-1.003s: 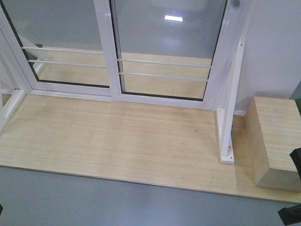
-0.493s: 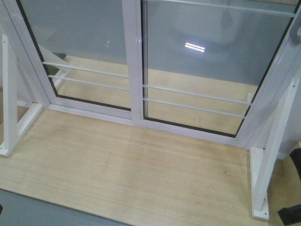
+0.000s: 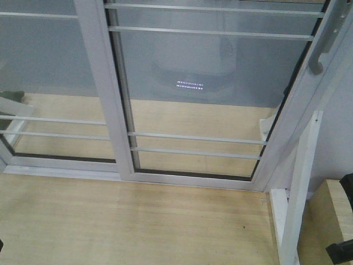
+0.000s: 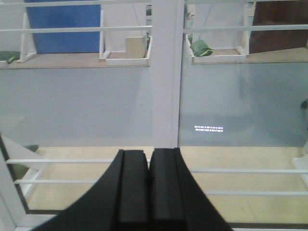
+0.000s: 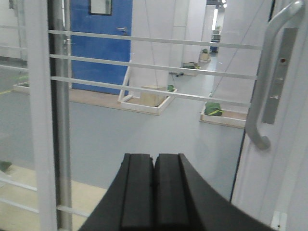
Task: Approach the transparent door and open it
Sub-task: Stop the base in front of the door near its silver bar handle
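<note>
The exterior front-facing view shows the robot standing close before the transparent door (image 3: 209,94), at the edge of the wooden platform (image 3: 138,221) that carries the frame. So the approach seems mostly done, as far as I can judge. The opening is not yet begun: the door looks closed, with its right edge against the outer frame, and nothing touches the handle (image 3: 325,41).

The door is the right glass panel. The other panel (image 3: 49,72), without a handle, is on its left. A white support brace (image 3: 298,187) stands at the lower right, beside a wooden block (image 3: 336,210).

In the right wrist view, the right end effector (image 5: 154,192) has its two fingers pressed together and holds nothing. The handle (image 5: 269,82) lies above it and to its right, farther ahead and well apart from it. In the left wrist view, the left end effector (image 4: 148,192) is also closed and empty. It points at the white middle post (image 4: 166,72), and the door glass (image 4: 240,101) is just to the right of this post.

What is left, in my judgement: the right end effector must open, reach up and right to the handle, take it, and slide the door to the left.
</note>
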Available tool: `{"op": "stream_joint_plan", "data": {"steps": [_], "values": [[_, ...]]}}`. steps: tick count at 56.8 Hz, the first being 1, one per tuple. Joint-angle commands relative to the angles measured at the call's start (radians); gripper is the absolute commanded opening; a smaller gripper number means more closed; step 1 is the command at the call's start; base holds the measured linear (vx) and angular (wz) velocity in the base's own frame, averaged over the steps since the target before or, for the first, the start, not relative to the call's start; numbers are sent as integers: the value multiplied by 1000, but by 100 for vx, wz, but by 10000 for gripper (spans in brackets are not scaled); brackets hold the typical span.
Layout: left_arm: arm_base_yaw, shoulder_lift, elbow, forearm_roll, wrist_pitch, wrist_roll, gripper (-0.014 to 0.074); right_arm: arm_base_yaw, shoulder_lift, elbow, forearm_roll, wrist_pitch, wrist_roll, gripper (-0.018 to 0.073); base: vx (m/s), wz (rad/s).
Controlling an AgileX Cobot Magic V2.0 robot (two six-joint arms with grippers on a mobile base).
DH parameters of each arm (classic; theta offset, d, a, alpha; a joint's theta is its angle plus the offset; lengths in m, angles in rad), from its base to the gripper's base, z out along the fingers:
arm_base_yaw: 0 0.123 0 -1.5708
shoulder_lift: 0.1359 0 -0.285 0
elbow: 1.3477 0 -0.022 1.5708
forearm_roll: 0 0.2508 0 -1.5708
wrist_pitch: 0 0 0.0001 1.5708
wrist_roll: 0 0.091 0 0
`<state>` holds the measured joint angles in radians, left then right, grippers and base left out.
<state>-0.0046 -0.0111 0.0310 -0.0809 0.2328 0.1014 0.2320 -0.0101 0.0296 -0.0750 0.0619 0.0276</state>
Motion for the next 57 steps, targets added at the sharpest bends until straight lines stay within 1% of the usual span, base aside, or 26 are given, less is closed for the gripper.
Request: {"op": "stream_joint_plan", "data": {"steps": [1, 13, 27, 40, 45, 57], "values": [[-5, -14, 10, -3, -79, -6, 3, -3, -5, 4, 0, -80, -9, -1, 30, -46], [-5, -14, 10, -3, -79, -6, 3, -3, -5, 4, 0, -80, -9, -1, 24, -39], [-5, -14, 10, -3, -79, -6, 3, -3, -5, 4, 0, -80, -9, -1, 15, -21], [-5, -4, 10, -3, -81, -6, 3, -5, 13, 3, 0, -85, -9, -1, 8, -1], [-4, -7, 10, -2, -60, -6, 3, 11, 15, 4, 0, -62, -9, -1, -1, 6], [-6, -4, 10, -3, -57, -6, 3, 11, 15, 4, 0, -57, -9, -1, 0, -1]]}}
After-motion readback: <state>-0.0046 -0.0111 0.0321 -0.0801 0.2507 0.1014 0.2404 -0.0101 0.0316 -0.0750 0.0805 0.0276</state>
